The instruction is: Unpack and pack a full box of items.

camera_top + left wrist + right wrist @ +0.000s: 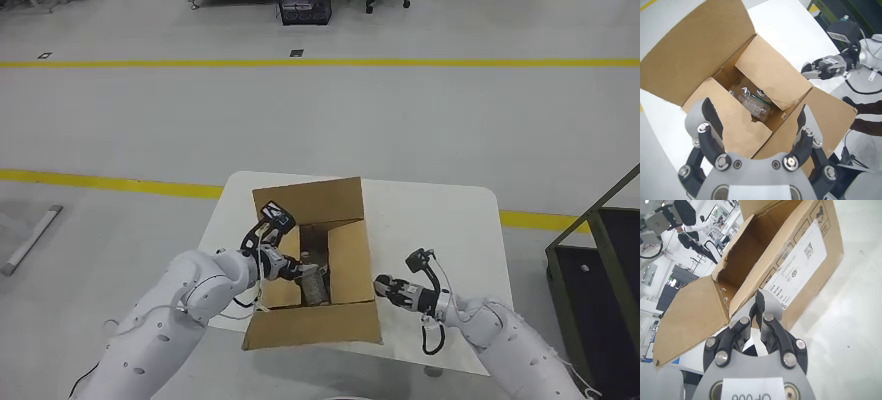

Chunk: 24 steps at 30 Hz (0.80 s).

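An open cardboard box [310,200] stands in the middle of the white table [440,215], its end flaps folded outward and its long side flaps leaning inward. Inside it lie a clear plastic bottle [755,108], a wrench [746,91] and another small metal piece [761,93]. My left gripper [757,115] hovers open over the near-left flap, above the box's opening, with nothing between its fingers [711,113]; the top view shows this left gripper [296,268] at the box's left side. My right gripper [759,303] is shut and empty, right beside the labelled outer wall of the box [802,262], low over the table.
A dark green rack [600,250] stands off the table's right edge. Bare table surface lies to the right of the box [440,250] and behind it. The right gripper [808,71] sits near the box's right corner.
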### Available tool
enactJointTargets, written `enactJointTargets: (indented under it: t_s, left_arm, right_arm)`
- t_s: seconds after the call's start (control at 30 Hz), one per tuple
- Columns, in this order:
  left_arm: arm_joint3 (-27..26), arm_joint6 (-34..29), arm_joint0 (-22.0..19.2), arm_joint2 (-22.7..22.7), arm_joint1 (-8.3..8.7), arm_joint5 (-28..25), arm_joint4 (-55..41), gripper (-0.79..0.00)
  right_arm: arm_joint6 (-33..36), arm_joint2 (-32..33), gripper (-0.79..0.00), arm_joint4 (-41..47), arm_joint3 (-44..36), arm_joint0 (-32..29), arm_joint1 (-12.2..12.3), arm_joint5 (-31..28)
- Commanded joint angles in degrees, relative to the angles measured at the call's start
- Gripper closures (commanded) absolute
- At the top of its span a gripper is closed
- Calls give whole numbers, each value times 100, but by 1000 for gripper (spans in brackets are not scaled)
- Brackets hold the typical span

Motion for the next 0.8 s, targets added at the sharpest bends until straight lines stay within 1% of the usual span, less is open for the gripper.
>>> enactJointTargets:
  t_s: [0.0,0.07,0.2,0.4,0.5,0.57,0.6,0.77]
  left_arm:
    - [37,60,7,-10,-1,27,118,-785]
    - [41,22,-2,18,4,6,386,-785]
    - [20,-25,11,116,-1,89,913,-785]
    - [54,-120,20,495,-65,328,1694,-785]
    - [168,2,-12,752,-132,514,2103,-785]
    - [318,95,-74,1000,-173,631,2812,-785]
    - [391,162,-82,1097,-203,698,2931,-785]
    - [800,120,-255,1403,-371,898,3001,-785]
  right_arm:
    - [120,-58,0,14,-48,1,-14,-83]
    - [201,-108,0,-101,-122,10,-22,-141]
    - [77,-21,0,-145,-200,-45,-12,-102]
    - [-572,628,0,-473,-538,-260,124,92]
    - [-848,988,0,-700,-862,-484,204,223]
    - [-937,1169,0,-796,-1073,-644,245,267]
    - [-949,1239,0,-825,-1161,-718,261,287]
    - [-945,1411,0,-868,-1386,-990,296,364]
